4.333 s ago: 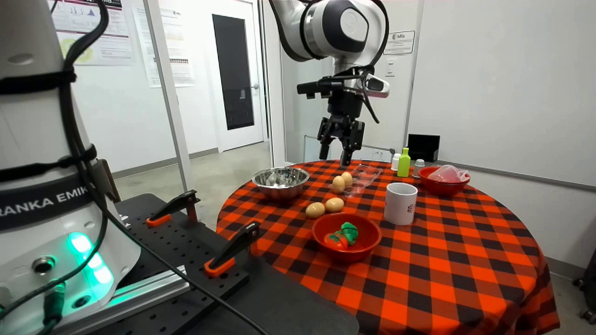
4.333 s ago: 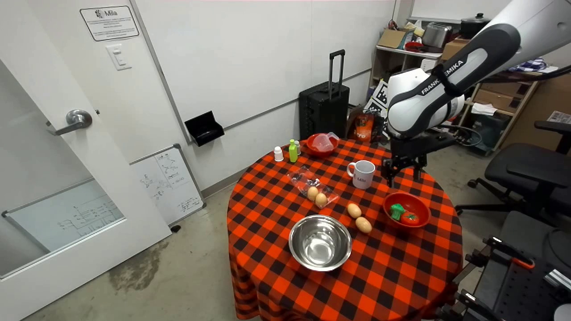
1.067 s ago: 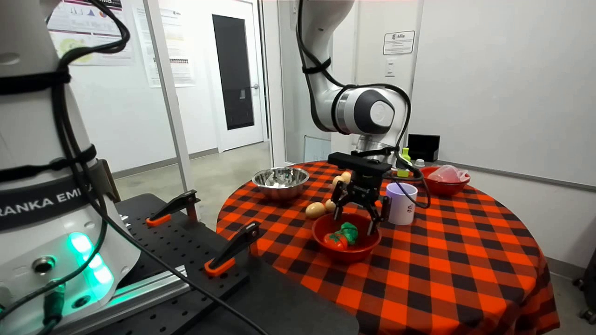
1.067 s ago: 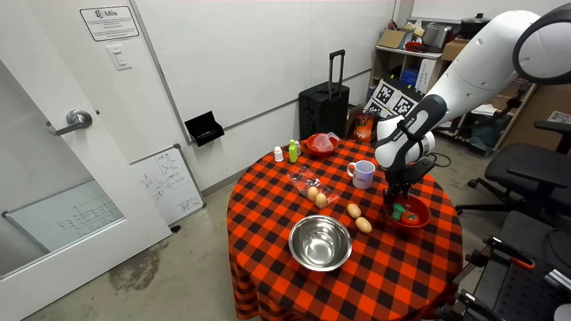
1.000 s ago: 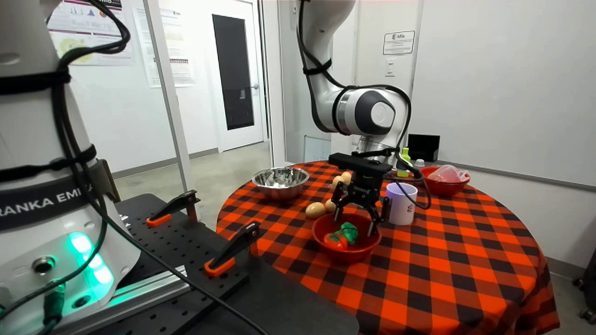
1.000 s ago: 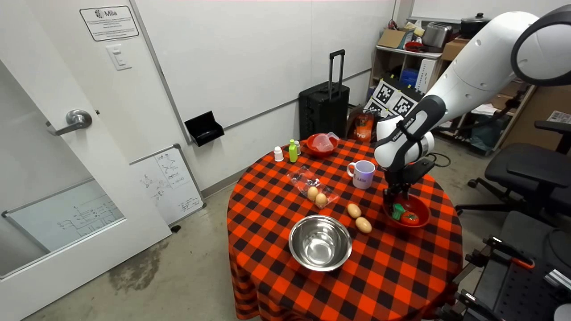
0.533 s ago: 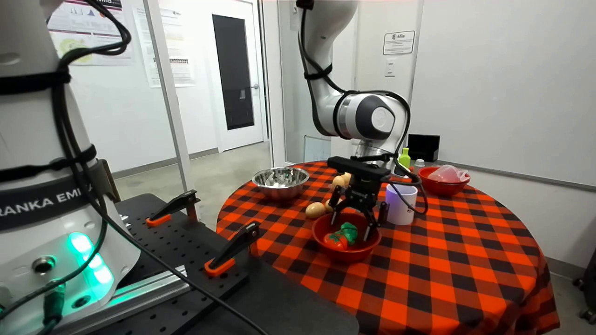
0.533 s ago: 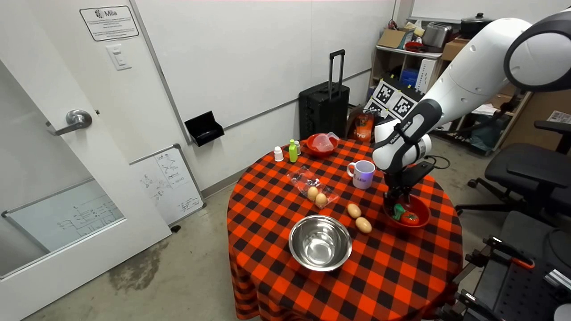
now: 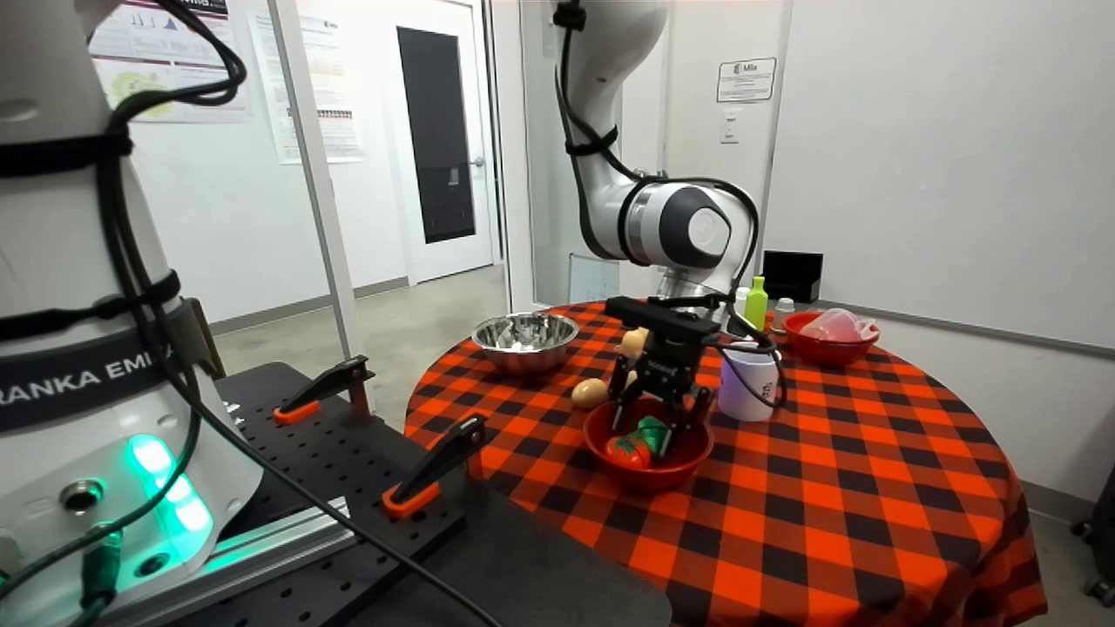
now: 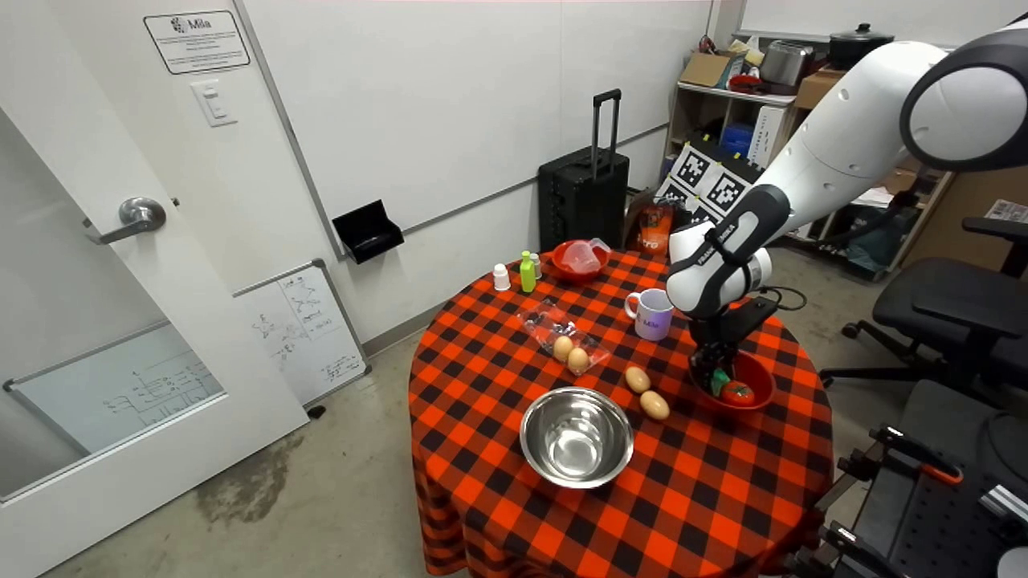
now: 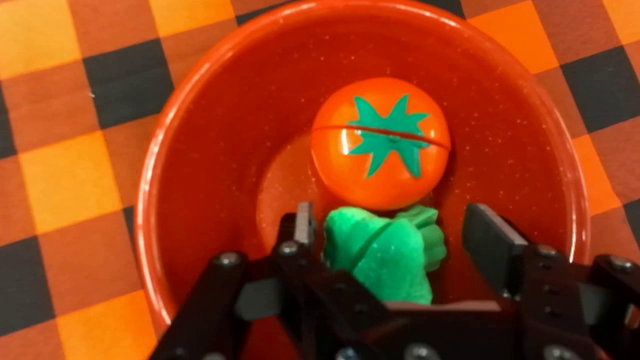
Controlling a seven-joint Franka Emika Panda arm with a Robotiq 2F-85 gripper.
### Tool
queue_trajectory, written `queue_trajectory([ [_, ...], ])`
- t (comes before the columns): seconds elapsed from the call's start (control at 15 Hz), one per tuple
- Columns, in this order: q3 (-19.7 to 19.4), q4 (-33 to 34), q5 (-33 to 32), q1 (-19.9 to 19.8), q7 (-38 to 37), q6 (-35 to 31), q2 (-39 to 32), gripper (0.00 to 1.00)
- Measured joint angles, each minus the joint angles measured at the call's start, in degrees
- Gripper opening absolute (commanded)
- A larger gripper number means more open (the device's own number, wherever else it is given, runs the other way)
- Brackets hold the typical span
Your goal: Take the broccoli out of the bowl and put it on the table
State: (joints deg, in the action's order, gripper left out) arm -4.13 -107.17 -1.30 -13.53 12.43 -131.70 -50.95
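1. Green and knobbly, the broccoli point(image 11: 385, 245) lies in the red bowl point(image 11: 215, 150); part of it is hidden from your wrist view.
2. Your gripper point(image 11: 395, 225) stands wide, its tips down inside the bowl, one finger to either side of the broccoli.
3. Your clearance at the pads point(image 11: 487, 240) is uneven: the pad on the left of the wrist view is just beside the broccoli, while a plain strip of red shows between the stalk and the pad on the right. You cannot tell whether the nearer one touches.
4. Toward the top of the wrist view, a tomato point(image 11: 380, 165) takes up the space; its edge meets the broccoli's there, though you cannot tell if they touch.
5. Both fingertips sit within the rim, with more bare bowl on the left of the wrist view than on the right.
6. Keep in mind the white mug point(image 9: 747, 392), near the bowl and your gripper in both exterior views.
7. Two eggs point(image 10: 654, 405) lie between the red bowl and the steel bowl point(image 10: 554, 425).
8. Your red bowl stands near the edge of the table point(image 9: 871, 479), on the side of the black bench point(image 9: 540, 566); beyond the mug, a broad checked stretch runs to the right-hand edge in an exterior view.
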Motion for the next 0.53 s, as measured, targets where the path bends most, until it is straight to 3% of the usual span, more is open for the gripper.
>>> queue_trajectory([
  [0.53, 0.1, 1.4, 0.2, -0.1, 0.0, 2.3, -0.4, 0.49],
])
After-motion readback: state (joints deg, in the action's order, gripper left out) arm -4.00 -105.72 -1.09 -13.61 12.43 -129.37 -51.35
